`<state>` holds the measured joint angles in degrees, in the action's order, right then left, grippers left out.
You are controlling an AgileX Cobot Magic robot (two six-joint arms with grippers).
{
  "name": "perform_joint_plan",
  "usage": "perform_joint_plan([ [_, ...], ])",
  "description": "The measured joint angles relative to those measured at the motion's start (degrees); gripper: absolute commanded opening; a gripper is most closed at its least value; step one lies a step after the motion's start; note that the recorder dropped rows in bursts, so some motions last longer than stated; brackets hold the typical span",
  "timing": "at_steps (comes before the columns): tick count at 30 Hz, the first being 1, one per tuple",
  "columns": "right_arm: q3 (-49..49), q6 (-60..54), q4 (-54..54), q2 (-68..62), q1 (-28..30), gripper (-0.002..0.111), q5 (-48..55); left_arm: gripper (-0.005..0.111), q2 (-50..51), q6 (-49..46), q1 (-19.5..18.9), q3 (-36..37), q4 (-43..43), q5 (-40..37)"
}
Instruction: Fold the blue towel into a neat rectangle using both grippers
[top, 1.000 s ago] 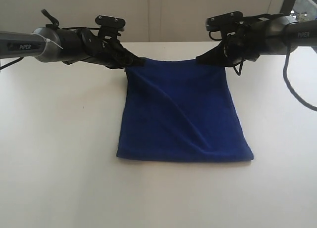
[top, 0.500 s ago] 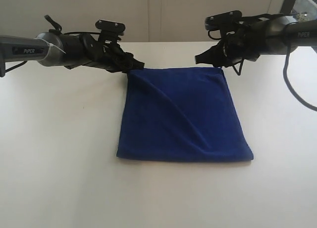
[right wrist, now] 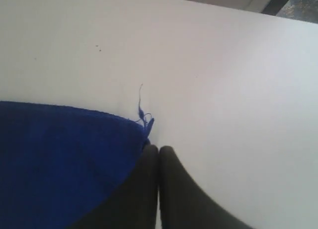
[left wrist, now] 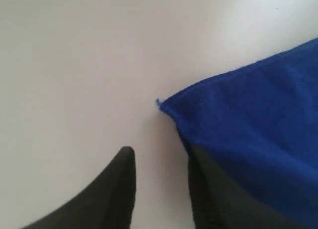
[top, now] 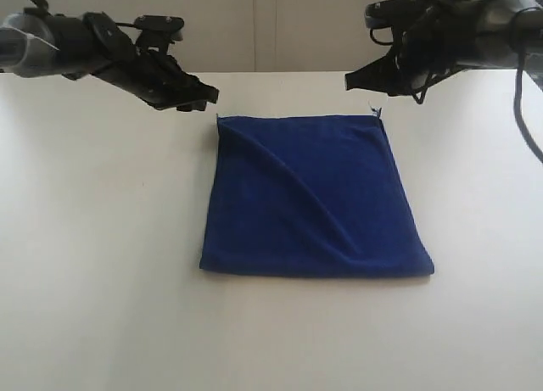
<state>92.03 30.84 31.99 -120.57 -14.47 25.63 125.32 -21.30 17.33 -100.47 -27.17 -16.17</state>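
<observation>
The blue towel (top: 314, 196) lies flat on the white table as a folded rectangle, with a diagonal crease across it. Its white tag does not show. My left gripper (top: 206, 97) hovers open just left of the towel's far left corner (left wrist: 164, 106), with only bare table between its fingers (left wrist: 124, 164). My right gripper (top: 350, 82) hangs above and behind the far right corner, apart from the cloth. Its fingers (right wrist: 149, 164) are pressed shut with nothing between them. A loose blue thread (right wrist: 141, 107) sticks out of that corner.
The white table (top: 102, 238) spreads out on all sides of the towel. A pale wall stands behind the table's far edge (top: 280, 72). A black cable (top: 523, 128) loops down from the right arm over the table's right side.
Both grippers have let go of the towel's far corners and pulled up and outward. The far edge now lies flat on the table. The left jaws opened.
</observation>
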Motion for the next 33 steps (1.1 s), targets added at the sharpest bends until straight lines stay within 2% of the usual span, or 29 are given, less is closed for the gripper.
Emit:
perform_joint_plan([
  [4,5.78,-18.71,-16.55,-0.30,0.67,0.000,8.35,0.000,-3.08,-1.02,-1.80,0.00,-0.03,-4.68],
  [9,12.49,-28.81,-28.46,-3.77,2.71,0.000,13.55,0.000,-5.13,-1.29,-2.55,-0.13,-3.49,-10.08],
  [13,15.22,-30.19,-30.64,-7.73,3.16,0.000,13.81,0.000,-4.84,-1.42,-2.55,-0.13,-6.80,-16.85],
  [16,16.26,-30.42,-31.27,-10.70,3.16,0.000,12.93,0.000,-3.78,-1.83,-2.19,-0.13,-8.58,-19.07],
  [23,16.31,-30.84,-31.99,-15.82,3.16,0.000,8.63,0.000,-1.37,-11.03,-0.27,-0.13,-19.28,-20.57],
  [33,16.65,-30.84,-31.99,-17.67,3.20,0.000,6.84,0.000,3.35,-13.73,2.02,-0.13,-19.95,-20.20],
])
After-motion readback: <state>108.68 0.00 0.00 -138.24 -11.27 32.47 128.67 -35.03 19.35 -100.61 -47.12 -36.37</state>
